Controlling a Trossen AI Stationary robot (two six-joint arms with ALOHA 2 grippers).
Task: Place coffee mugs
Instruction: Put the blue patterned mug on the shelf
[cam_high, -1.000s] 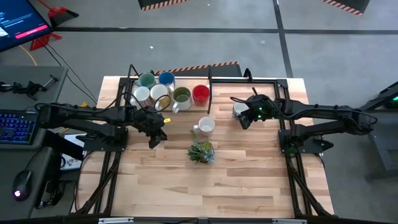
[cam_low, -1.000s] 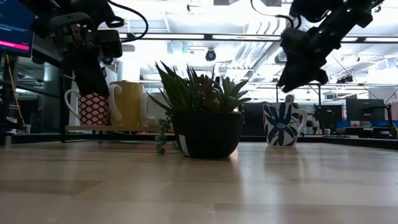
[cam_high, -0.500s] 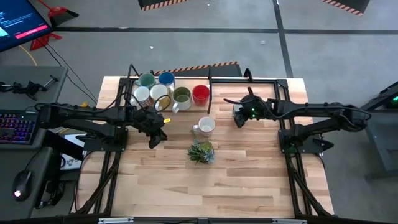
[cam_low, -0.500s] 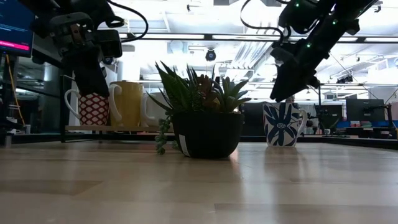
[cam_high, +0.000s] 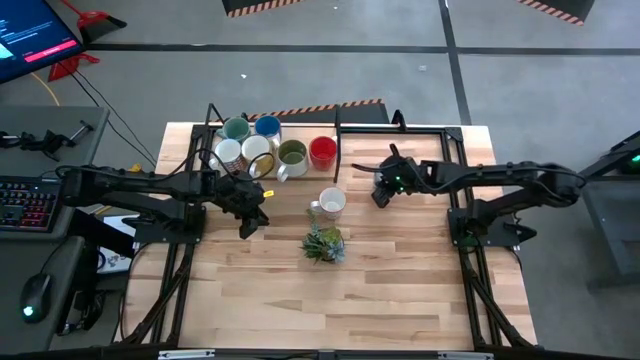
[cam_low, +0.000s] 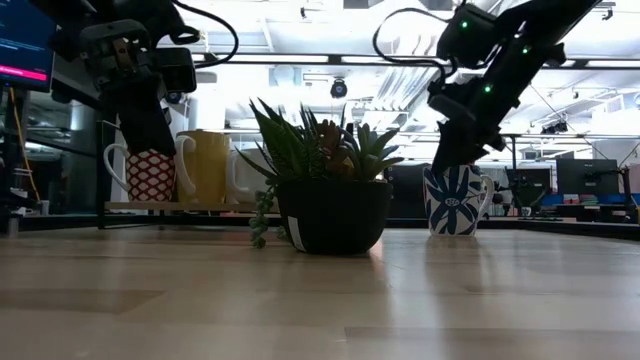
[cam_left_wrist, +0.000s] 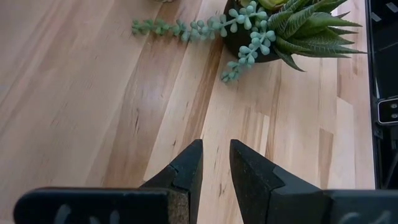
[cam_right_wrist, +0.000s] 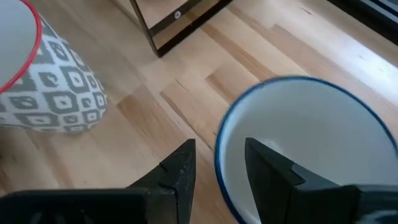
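Observation:
A white mug with blue flowers and a blue rim stands on its base on the table's right half. My right gripper is open over it, one finger inside the mug and the other outside the wall, both clear of the rim. A white, grey-patterned, red-rimmed mug stands at the table's middle. Teal, blue, olive, red and two white mugs sit on a rack at the far left. My left gripper hovers narrowly open over bare wood.
A small spiky plant in a dark pot stands near the table's middle, just nearer than the red-rimmed mug. A dark metal frame runs along the far side beside the rack. Bare wood stretches across the near half.
My right gripper has moved toward the table's left and come down onto the blue-flowered mug, so its fingers now stand on either side of the mug's wall. The mug has not moved.

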